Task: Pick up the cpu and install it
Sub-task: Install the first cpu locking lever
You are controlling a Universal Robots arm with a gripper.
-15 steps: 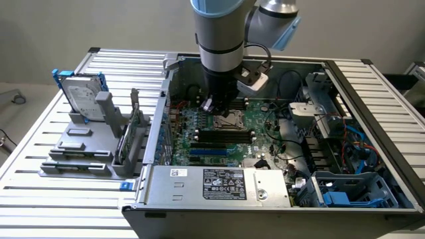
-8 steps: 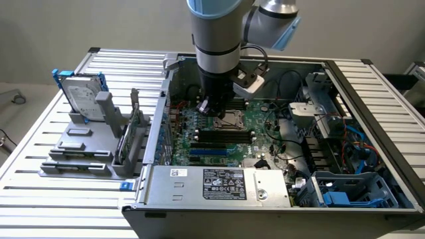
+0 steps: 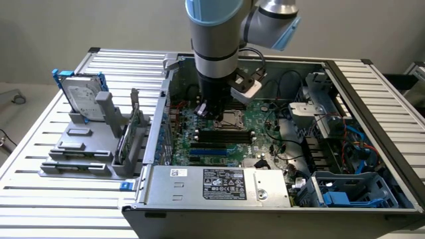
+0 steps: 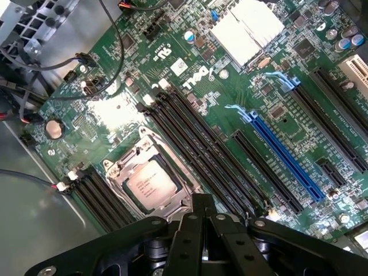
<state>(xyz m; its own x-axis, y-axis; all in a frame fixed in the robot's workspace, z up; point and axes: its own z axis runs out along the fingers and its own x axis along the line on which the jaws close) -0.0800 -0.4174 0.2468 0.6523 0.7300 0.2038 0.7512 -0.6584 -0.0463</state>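
Wrist view, cpu [image 4: 150, 185] flat in socket [image 4: 148, 181], metal top up, hand [image 4: 202, 221] closed, empty

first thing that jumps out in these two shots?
The open computer case with its green motherboard dominates, and the robot arm plunges straight down into it. Its hand is shut and empty just above the board, right by the socket, where the cpu already sits with its silvery top showing. A hard drive stands upright in the grey rack at the exterior view's left.
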